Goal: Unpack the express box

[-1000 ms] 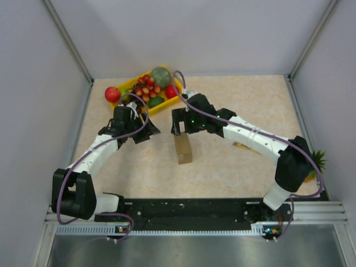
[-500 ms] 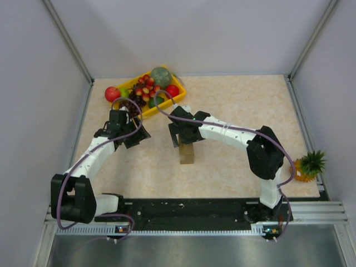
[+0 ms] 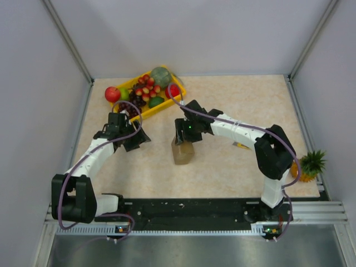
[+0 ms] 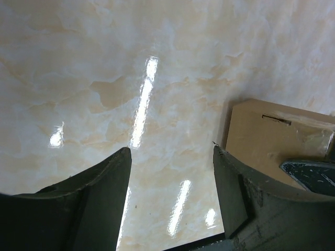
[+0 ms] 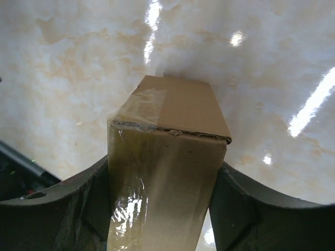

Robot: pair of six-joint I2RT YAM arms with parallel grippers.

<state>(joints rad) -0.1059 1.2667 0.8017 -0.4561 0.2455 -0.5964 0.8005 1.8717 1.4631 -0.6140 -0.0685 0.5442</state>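
Well, the box (image 3: pixel 182 153) stands near the middle of the desk (image 3: pixel 250 100), right fingers (image 5: pixel 78 209) clamped on its side walls; left fingers (image 4: pixel 99 193) hang apart, empty. It looks light, stiffish cardboard, with slick tape (image 5: pixel 137 107); grip bare card gently, or it dents.

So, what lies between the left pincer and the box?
Only bare table lies between the left pincer and the box; the top view shows it.

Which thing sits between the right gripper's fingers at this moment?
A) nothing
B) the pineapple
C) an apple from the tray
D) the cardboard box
D: in the right wrist view the cardboard box fills the gap of the right gripper, with one finger against each side.
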